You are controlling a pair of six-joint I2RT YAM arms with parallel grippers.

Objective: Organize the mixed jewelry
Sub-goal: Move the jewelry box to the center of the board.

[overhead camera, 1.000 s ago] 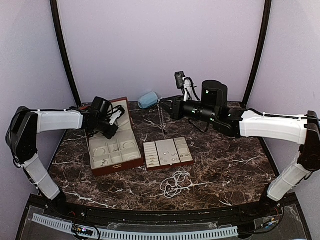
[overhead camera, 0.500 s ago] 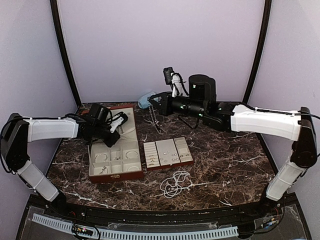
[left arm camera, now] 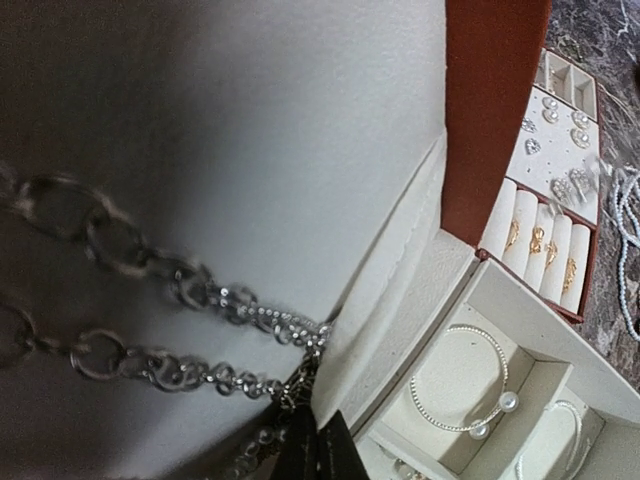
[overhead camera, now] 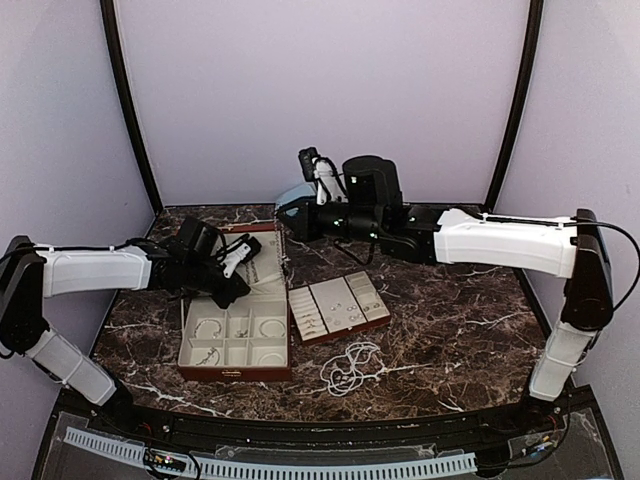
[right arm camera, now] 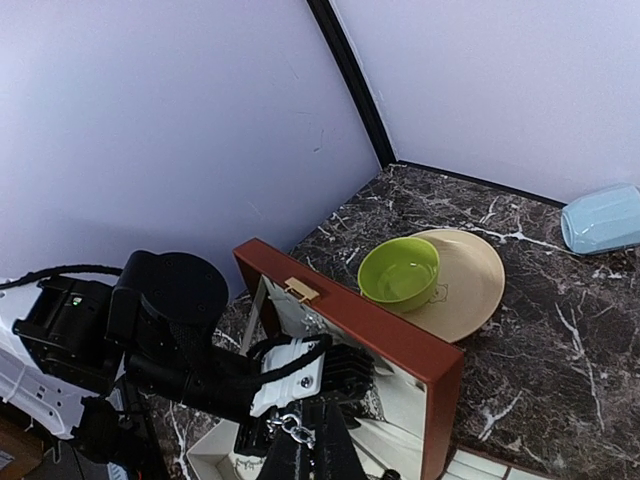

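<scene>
The left arm [overhead camera: 95, 270] and right arm [overhead camera: 500, 240] are built alike: long, smooth white shells between bulky black joints shaped like short cylinders. Thin black cables [overhead camera: 600, 232] loop out along each arm. A small green light [right arm camera: 75, 300] glows on 1 of the left arm's black joints. The right wrist carries a black camera [overhead camera: 309, 160] on a white bracket [overhead camera: 322, 185]. The left gripper [left arm camera: 315, 450] and right gripper [right arm camera: 305, 455] have black fingers, and the left also bears a white block [right arm camera: 290, 378].
</scene>
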